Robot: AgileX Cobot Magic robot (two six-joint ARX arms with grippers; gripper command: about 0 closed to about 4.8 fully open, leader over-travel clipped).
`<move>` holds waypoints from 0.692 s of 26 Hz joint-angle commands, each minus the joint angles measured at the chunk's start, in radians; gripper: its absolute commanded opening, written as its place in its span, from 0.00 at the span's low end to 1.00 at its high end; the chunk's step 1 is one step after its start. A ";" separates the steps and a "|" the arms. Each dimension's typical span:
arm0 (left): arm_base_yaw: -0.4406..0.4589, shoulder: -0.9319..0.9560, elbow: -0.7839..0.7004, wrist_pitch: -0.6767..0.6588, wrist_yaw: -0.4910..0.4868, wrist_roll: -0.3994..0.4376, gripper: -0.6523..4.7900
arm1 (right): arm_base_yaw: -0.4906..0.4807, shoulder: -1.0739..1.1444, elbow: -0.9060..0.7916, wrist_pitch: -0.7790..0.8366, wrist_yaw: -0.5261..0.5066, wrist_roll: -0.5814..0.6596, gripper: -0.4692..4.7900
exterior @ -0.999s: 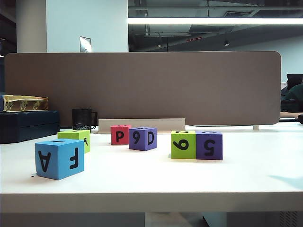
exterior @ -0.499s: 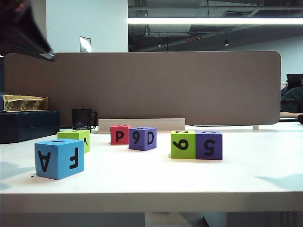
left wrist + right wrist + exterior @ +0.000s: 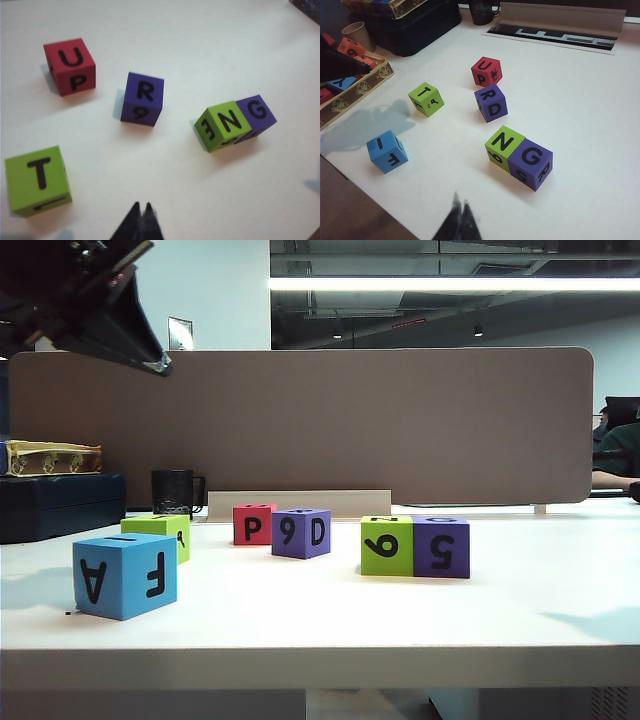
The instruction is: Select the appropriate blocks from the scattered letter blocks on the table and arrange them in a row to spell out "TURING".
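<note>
Daylight-white tabletop [image 3: 560,590] fills my screens, backed by a brown-grey divider panel [image 3: 320,425] under a long ceiling strip light [image 3: 450,284]. A black mug [image 3: 174,491] stands at the far left edge beside a dark case [image 3: 60,505]; at the table's left side a gold-trimmed tray [image 3: 367,85] holds more cubes, next to a paper cup [image 3: 358,34]. Six letter blocks sit upright in the middle: blue block [image 3: 125,575] nearest the front edge, lime T block [image 3: 36,179] behind it, red U block [image 3: 70,66] and purple R block [image 3: 143,98] farther back, lime N block [image 3: 504,145] touching purple G block [image 3: 531,163] side by side. My left gripper [image 3: 141,220] hangs pinched together above the T block; my right gripper [image 3: 460,217] hovers, likewise pinched, above the front edge.
</note>
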 commanded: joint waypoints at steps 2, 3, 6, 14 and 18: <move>-0.005 0.080 0.082 0.006 0.005 0.003 0.11 | 0.000 -0.002 0.007 0.010 -0.003 -0.003 0.09; -0.005 0.094 0.094 0.006 0.005 0.003 0.11 | 0.000 -0.002 0.007 0.009 -0.003 -0.003 0.09; -0.020 0.153 0.147 0.006 0.013 0.004 0.26 | 0.000 -0.002 0.007 0.009 -0.003 -0.003 0.09; -0.092 0.279 0.257 0.015 0.004 0.012 0.46 | 0.000 -0.002 0.007 0.009 -0.003 -0.003 0.09; -0.151 0.387 0.355 0.014 -0.001 0.013 0.51 | 0.000 -0.002 0.007 0.005 -0.003 -0.003 0.09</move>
